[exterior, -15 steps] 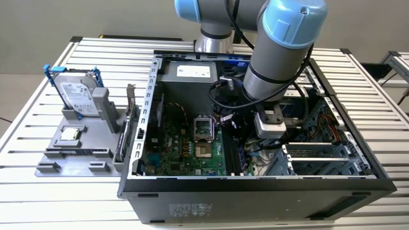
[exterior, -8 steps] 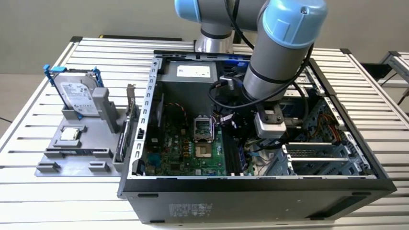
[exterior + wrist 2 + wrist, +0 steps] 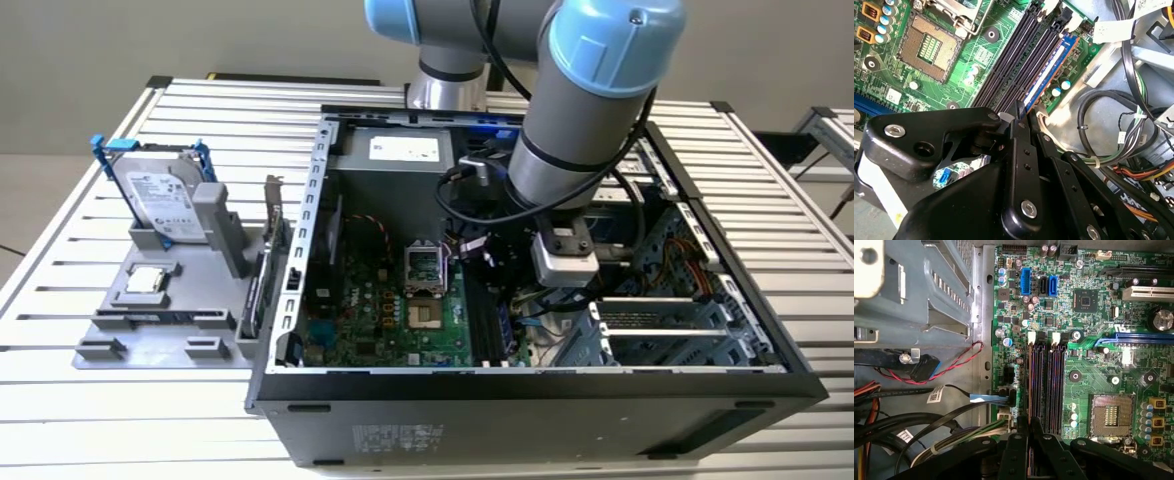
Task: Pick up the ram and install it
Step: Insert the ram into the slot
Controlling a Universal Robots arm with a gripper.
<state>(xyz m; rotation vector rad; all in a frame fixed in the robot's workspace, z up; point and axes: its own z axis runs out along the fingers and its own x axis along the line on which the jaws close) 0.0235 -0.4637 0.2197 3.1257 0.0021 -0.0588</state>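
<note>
Gripper (image 3: 1021, 111) is down inside the open computer case (image 3: 287, 300), jaws pinched together over the ram (image 3: 1046, 75), which stands in the motherboard's (image 3: 969, 75) outermost slot.

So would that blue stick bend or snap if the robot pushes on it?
The ram looks like a thin flat board, so it is probably stiff, not floppy. It stands on edge next to the black slots, so a sideways push might crack it. Being so slim, it is likely light for the gripper at its end.
</note>
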